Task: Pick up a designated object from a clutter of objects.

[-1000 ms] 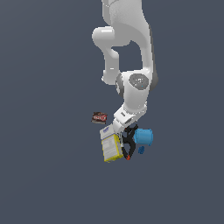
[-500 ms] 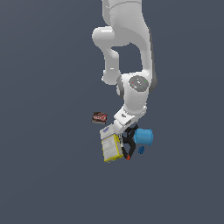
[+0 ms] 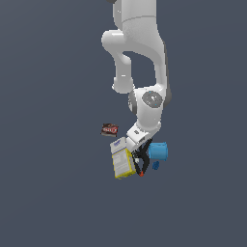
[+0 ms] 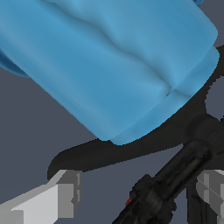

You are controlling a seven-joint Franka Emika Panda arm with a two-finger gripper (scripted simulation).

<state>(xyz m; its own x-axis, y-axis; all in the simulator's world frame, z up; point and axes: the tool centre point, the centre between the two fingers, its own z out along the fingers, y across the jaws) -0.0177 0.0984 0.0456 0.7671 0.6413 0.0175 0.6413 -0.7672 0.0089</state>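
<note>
The arm (image 3: pixel 140 58) reached down from the top of the exterior view into the pile, its wrist low over the objects. The yellow-and-white box (image 3: pixel 122 159) lay on the exterior view's left of the gripper (image 3: pixel 140 161), the blue cup (image 3: pixel 158 151) on its right, and a small dark red packet (image 3: pixel 110 129) sat apart above the box. The slender black tool (image 4: pixel 168 186), the piece to be picked, lay between box and cup, directly under the gripper, with a red tip (image 3: pixel 141 174) showing past it.

In the wrist view the fingers (image 4: pixel 59 197) stood open on either side of the black tool, not touching it. The cup (image 4: pixel 109 61) filled most of that view and lay just beside the tool.

Risk, as judged: the fingers could have caught the cup wall or the box edge while closing, pushing the tool aside or trapping a neighbour with it; a thin tool could also twist out of an off-centre pinch.

The exterior view showed the whole pile and the packet but hid the finger gap. The wrist view showed that gap and the tool's dark body, but neither the box nor the packet.
</note>
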